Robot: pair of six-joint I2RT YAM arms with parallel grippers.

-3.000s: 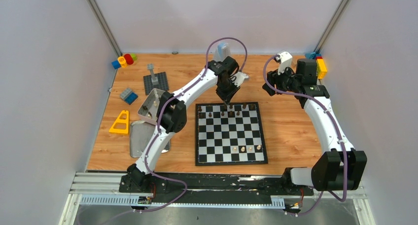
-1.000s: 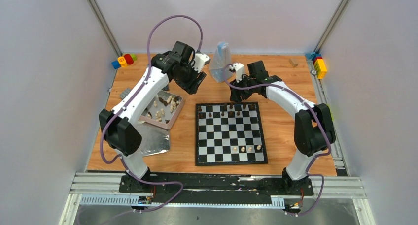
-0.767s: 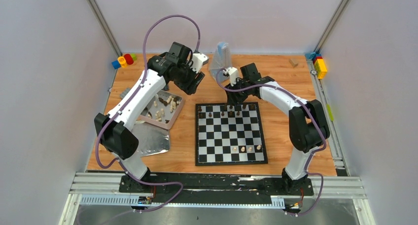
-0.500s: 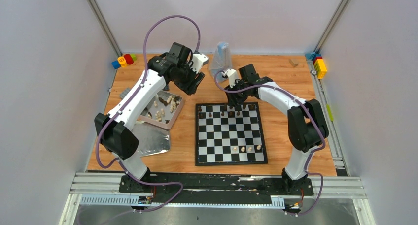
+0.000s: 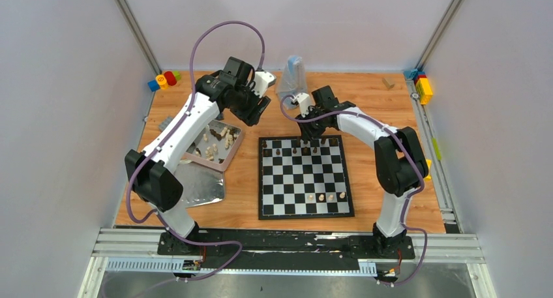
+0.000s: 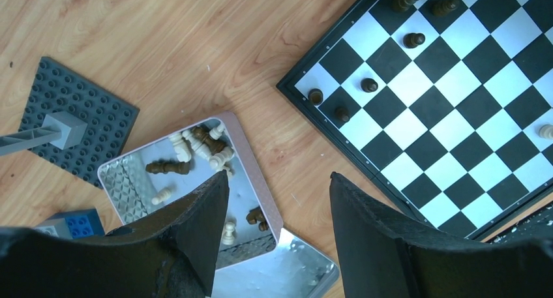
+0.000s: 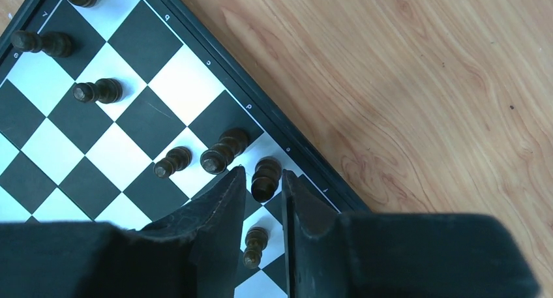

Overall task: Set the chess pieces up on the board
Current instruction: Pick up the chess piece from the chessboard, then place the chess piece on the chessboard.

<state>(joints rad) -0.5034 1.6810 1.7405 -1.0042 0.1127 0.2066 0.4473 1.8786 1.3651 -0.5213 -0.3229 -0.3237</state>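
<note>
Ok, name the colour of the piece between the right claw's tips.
Dark brown piece; see right wrist view.

I see white links and black joint blocks on left arm and right arm, purple cable loops, matte black left gripper and right gripper.

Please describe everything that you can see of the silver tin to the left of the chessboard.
The tin is a shallow rectangular box of shiny silver metal with rounded corners and a patterned, mirror-like floor. It lies open on the wooden table, apart from the board, near the grey studded plate. Cream and dark chess pieces lie loose in the pink-rimmed box beside it. The open left pincer hangs above, not touching it.
</note>
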